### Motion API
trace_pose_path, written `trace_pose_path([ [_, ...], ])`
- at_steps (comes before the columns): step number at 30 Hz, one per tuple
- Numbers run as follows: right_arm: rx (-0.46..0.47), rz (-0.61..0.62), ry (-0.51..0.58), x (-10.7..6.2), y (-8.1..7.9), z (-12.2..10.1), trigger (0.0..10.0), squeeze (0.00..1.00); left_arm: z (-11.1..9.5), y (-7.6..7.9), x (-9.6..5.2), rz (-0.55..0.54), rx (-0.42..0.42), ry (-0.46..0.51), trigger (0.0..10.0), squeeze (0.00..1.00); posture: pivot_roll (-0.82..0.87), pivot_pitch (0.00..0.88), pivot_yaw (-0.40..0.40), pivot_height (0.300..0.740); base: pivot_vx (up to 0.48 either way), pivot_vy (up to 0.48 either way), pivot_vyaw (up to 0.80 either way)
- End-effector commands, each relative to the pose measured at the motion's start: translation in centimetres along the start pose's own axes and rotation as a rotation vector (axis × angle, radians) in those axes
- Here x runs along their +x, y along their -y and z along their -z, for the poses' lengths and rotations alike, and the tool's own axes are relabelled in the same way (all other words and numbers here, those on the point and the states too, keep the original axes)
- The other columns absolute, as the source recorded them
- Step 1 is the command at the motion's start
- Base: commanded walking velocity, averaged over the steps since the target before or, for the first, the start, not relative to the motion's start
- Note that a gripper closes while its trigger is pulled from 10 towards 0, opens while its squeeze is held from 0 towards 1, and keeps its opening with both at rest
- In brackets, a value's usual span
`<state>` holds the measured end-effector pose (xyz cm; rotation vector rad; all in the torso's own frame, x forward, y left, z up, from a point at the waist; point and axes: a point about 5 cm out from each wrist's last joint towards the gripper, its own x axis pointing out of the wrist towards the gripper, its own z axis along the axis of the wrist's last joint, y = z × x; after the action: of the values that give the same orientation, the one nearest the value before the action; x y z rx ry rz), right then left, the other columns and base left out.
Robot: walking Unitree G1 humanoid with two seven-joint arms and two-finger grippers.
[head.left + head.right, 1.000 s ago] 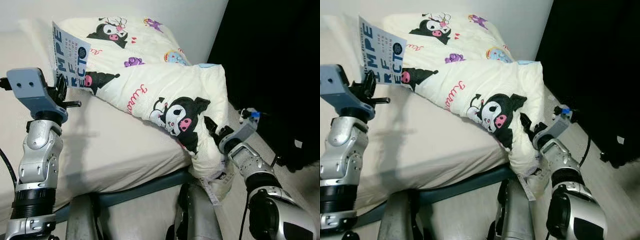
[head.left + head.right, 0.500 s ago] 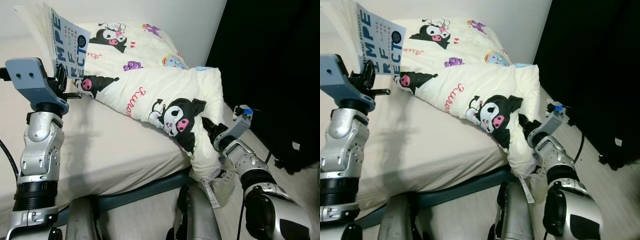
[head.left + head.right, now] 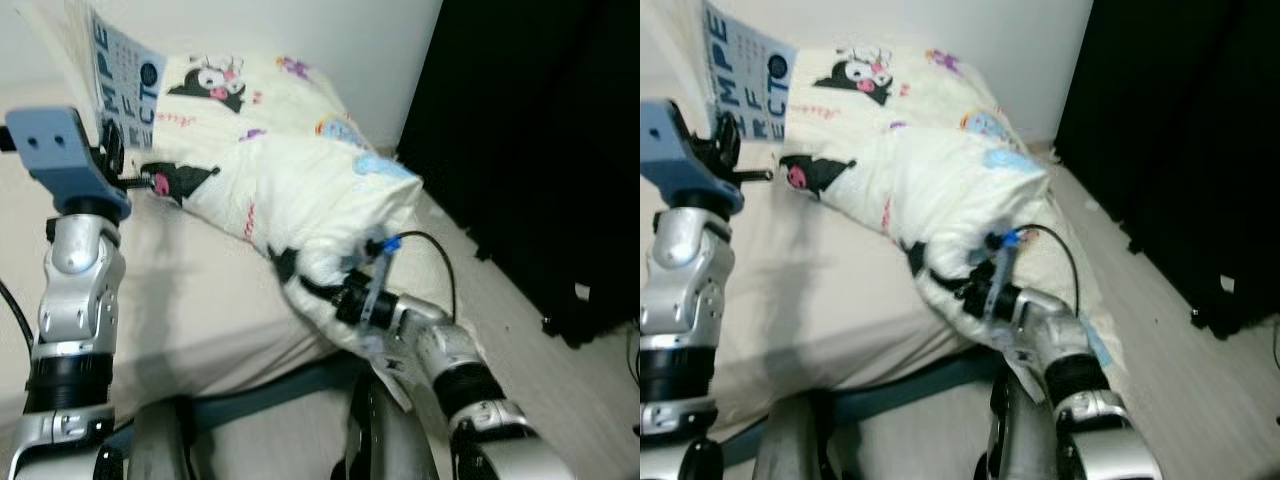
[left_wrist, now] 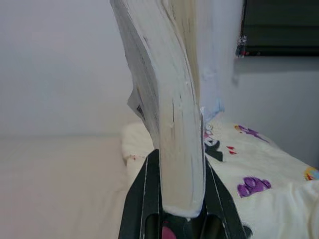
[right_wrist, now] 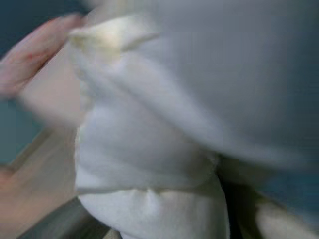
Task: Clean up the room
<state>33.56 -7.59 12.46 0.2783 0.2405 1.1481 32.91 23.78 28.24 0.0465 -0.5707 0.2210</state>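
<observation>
A cream quilt (image 3: 335,190) printed with black cartoon figures lies bunched along the bed's right side. My right gripper (image 3: 290,268) is shut on a fold of it near the mattress edge, and blurred white quilt fabric (image 5: 149,149) sits close in the right wrist view. My left gripper (image 3: 110,160) is raised over the bed's left part, shut on the lower edge of a thick book (image 3: 122,82) with a pale blue cover and large letters. The book (image 4: 172,99) stands upright between the two black fingers (image 4: 142,199).
The beige mattress (image 3: 200,300) rests on a dark bed frame (image 3: 290,385). A tall black surface (image 3: 540,150) stands to the right, across a strip of pale floor (image 3: 560,390). A white wall (image 3: 330,40) lies behind the bed.
My right arm swung left and pulled the quilt's hanging corner up onto the mattress, folding the big cartoon face under. The left gripper kept the book raised. The camera shifted a little.
</observation>
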Motion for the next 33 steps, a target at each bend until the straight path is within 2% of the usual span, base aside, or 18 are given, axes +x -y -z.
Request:
trace_pose_path([
  [1,-0.005,-0.198,-0.094,1.6,-2.8,1.5,0.0,0.0,-1.2,-0.4,0.5,-0.015,0.035,0.061,10.0,0.0,0.07,0.117,-0.082,0.52,0.0,0.0,0.0],
  [3,-0.005,-0.198,-0.094,1.6,-2.8,1.5,0.0,0.0,-1.2,-0.4,0.5,-0.015,0.035,0.061,10.0,0.0,0.07,0.117,-0.082,0.52,0.0,0.0,0.0],
  [5,-0.015,-0.32,-0.204,1.8,-4.6,3.4,0.0,0.0,-1.3,-0.3,0.5,-0.017,0.058,0.063,10.0,0.0,0.06,0.124,-0.077,0.52,0.0,0.0,0.0],
  [7,-0.027,-0.351,-0.28,1.7,-5.1,4.7,0.0,0.0,-1.4,-0.3,0.6,-0.019,0.071,0.065,10.0,0.0,0.07,0.126,-0.079,0.52,0.0,0.0,0.0],
  [9,-0.027,-0.351,-0.28,1.7,-5.1,4.7,0.0,0.0,-1.4,-0.3,0.6,-0.019,0.071,0.065,10.0,0.0,0.07,0.126,-0.079,0.52,0.0,0.0,0.0],
  [11,-0.068,-0.375,-0.446,0.6,-5.4,7.0,0.0,0.0,-1.3,-0.4,0.6,-0.026,0.077,0.061,10.0,0.0,0.06,0.131,-0.085,0.52,0.0,0.0,0.0],
  [12,-0.068,-0.375,-0.446,0.6,-5.4,7.0,0.0,0.0,-1.3,-0.4,0.6,-0.026,0.077,0.061,10.0,0.0,0.06,0.131,-0.085,0.52,0.0,0.0,0.0],
  [13,-0.09,-0.377,-0.53,-0.1,-5.4,8.1,0.6,0.0,-1.2,-0.3,0.6,-0.026,0.073,0.054,10.0,0.0,0.06,0.127,-0.088,0.52,0.0,0.0,0.0],
  [14,-0.12,-0.372,-0.601,-0.8,-5.2,8.8,3.5,0.0,-1.0,-0.2,0.5,-0.024,0.07,0.048,10.0,0.0,0.06,0.127,-0.088,0.52,0.0,0.0,0.0],
  [15,-0.12,-0.372,-0.601,-0.8,-5.2,8.8,3.5,0.0,-1.0,-0.2,0.5,-0.024,0.07,0.048,10.0,0.0,0.06,0.127,-0.088,0.52,0.0,0.0,0.0],
  [16,-0.132,-0.365,-0.652,-1.6,-5.0,9.3,10.0,0.0,-0.9,0.0,0.4,-0.017,0.066,0.043,10.0,0.0,0.05,0.118,-0.09,0.52,0.0,0.0,0.0],
  [20,-0.139,-0.355,-0.686,-2.4,-4.8,9.6,10.0,0.0,-0.7,0.2,0.4,-0.012,0.062,0.038,10.0,0.0,0.05,0.115,-0.092,0.52,0.0,0.0,0.0],
  [24,-0.155,-0.336,-0.758,-4.8,-4.3,9.8,10.0,0.0,-0.3,0.7,0.3,-0.004,0.05,0.027,10.0,0.0,0.05,0.101,-0.086,0.52,0.0,0.0,0.0],
  [28,-0.155,-0.323,-0.768,-5.2,-4.1,9.8,10.0,0.0,-0.3,0.8,0.3,-0.003,0.047,0.027,10.0,0.0,0.05,0.093,-0.087,0.52,0.0,0.0,0.0],
  [29,-0.142,-0.324,-0.754,-5.2,-4.2,9.7,10.0,0.68,-0.3,0.9,0.3,-0.003,0.043,0.025,10.0,0.0,0.05,0.095,-0.083,0.52,0.0,0.0,0.0],
  [31,-0.142,-0.324,-0.754,-5.2,-4.2,9.7,10.0,0.68,-0.3,0.9,0.3,-0.003,0.043,0.025,10.0,0.0,0.05,0.095,-0.083,0.52,0.0,0.0,0.0],
  [32,-0.13,-0.343,-0.756,-5.3,-4.4,9.8,10.0,1.0,-0.2,1.0,0.3,0.0,0.039,0.022,10.0,0.0,0.05,0.095,-0.083,0.52,0.0,0.0,0.0],
  [33,-0.13,-0.343,-0.756,-5.3,-4.4,9.8,10.0,1.0,-0.2,1.0,0.3,0.0,0.039,0.022,10.0,0.0,0.05,0.095,-0.083,0.52,0.0,0.0,0.0],
])
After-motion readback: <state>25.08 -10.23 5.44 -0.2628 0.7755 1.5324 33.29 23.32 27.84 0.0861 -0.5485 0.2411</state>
